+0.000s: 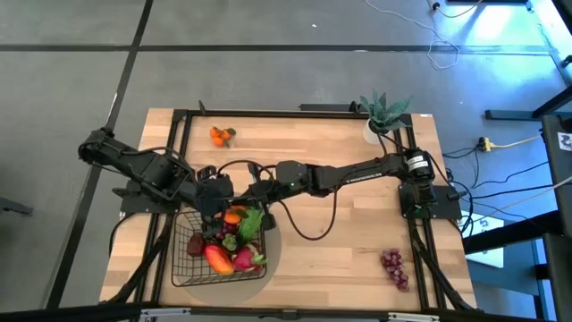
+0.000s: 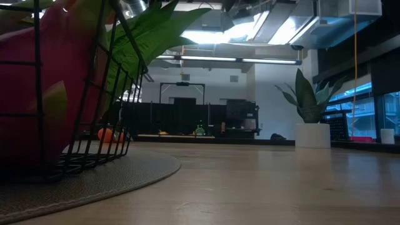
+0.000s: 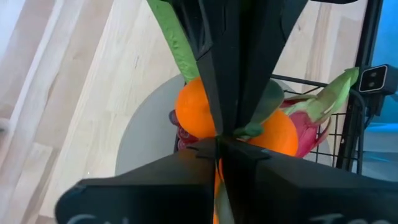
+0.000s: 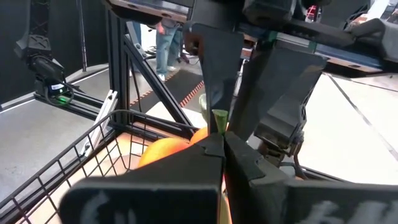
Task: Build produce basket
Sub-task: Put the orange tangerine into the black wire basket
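Note:
The black wire basket (image 1: 189,268) sits on a round grey mat and holds a red-orange mango (image 1: 219,259), a pink dragon fruit (image 1: 246,260), dark grapes and a green leafy stalk (image 1: 251,224). A pair of small oranges (image 1: 234,215) on a green stem hangs over the basket's far edge. My left gripper (image 1: 217,204) and my right gripper (image 1: 256,193) meet tip to tip above it, both shut on the stem. The low view shows the basket (image 2: 94,125) and dragon fruit (image 2: 37,75) close up, but no gripper. My left gripper (image 3: 219,186) pinches the orange pair's green stem (image 4: 219,116) between its two fingers, coming from the table's left and slanting down. The oranges (image 3: 196,112) hang below, over the basket. My right gripper (image 4: 222,180) closes its fingertips (image 3: 214,93) on the same stem where a leaf (image 3: 255,130) sticks out, coming from the table's right. The fingers hide the exact place of contact.
A cluster of three small oranges lies near the table's far edge. A red-purple grape bunch (image 1: 395,268) lies near the right near corner. A spiky plant in a white pot (image 1: 382,118) stands at the far right corner. Bare wood lies between the basket and the grapes.

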Controlling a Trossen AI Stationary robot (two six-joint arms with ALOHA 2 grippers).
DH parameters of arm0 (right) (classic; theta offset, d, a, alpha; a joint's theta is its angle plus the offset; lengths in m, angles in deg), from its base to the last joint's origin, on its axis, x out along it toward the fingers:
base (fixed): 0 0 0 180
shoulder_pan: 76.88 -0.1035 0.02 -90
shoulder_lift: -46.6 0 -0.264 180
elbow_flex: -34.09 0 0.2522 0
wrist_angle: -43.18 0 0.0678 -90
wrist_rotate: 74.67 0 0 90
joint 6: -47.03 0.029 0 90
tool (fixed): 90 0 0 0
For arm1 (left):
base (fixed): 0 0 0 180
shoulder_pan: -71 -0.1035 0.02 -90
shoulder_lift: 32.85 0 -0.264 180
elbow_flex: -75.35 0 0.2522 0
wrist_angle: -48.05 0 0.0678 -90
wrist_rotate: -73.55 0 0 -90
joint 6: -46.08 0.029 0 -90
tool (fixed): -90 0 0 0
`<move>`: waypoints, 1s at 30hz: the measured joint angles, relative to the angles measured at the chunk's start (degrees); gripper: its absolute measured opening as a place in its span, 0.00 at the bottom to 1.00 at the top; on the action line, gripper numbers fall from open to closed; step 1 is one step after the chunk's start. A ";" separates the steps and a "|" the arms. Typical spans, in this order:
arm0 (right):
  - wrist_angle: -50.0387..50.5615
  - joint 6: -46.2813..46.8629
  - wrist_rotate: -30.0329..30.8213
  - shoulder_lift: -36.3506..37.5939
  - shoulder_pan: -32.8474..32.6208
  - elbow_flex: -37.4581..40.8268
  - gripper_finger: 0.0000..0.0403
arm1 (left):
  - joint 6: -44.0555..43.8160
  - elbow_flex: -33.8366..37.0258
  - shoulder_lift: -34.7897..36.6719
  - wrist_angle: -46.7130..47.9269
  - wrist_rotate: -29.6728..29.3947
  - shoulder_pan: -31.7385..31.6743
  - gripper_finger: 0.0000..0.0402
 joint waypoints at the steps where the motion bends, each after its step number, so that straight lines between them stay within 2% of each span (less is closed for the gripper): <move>1: -0.01 0.00 -0.03 0.02 0.00 0.00 0.00 | 0.02 0.00 0.00 -0.15 0.17 0.00 0.01; 6: -0.02 0.51 -0.24 0.02 0.00 0.00 0.00 | -0.31 0.00 0.00 -0.35 2.55 -0.02 0.00; 11: -0.07 0.54 -3.54 0.04 0.00 -0.07 0.01 | -1.38 0.00 0.00 -0.23 4.48 0.20 0.00; 17: -0.17 2.08 -3.54 0.07 0.00 -0.07 0.14 | -5.57 0.00 0.00 2.47 7.89 1.90 0.00; 22: -0.08 2.95 -3.56 0.80 0.00 -0.07 0.25 | -12.41 0.00 0.00 7.07 13.24 4.98 0.00; 26: 2.04 3.46 -3.58 1.83 -0.04 -0.07 0.28 | -20.14 0.00 0.02 8.53 19.04 8.43 0.00; 30: 2.57 3.19 -3.56 3.14 -0.02 -0.07 0.28 | -26.91 0.00 0.02 8.45 16.70 13.98 0.00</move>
